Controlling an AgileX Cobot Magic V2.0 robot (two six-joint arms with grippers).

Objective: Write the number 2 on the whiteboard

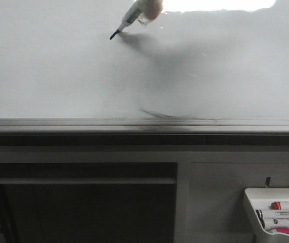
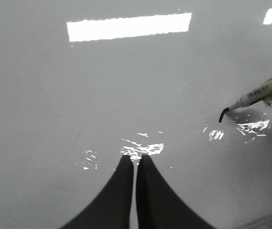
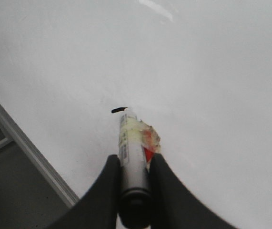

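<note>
The whiteboard (image 1: pixel 58 71) fills the upper front view, with a grey metal rim (image 1: pixel 83 123) along its lower edge. My right gripper (image 3: pixel 135 158) is shut on a marker (image 3: pixel 132 143) with a white barrel and yellow and red tape. The marker also shows at the top of the front view (image 1: pixel 132 16), and its black nib (image 1: pixel 114 35) is at the board's surface. No black number 2 shows on the board. My left gripper (image 2: pixel 135 160) is shut and empty over the board (image 2: pixel 55 95), to the left of the marker (image 2: pixel 257 94).
A faint grey curved smudge (image 1: pixel 160 113) lies just above the rim. A white marker tray (image 1: pixel 273 195) with several markers hangs at the lower right. A dark cabinet with a horizontal handle (image 1: pixel 83 180) stands below the board.
</note>
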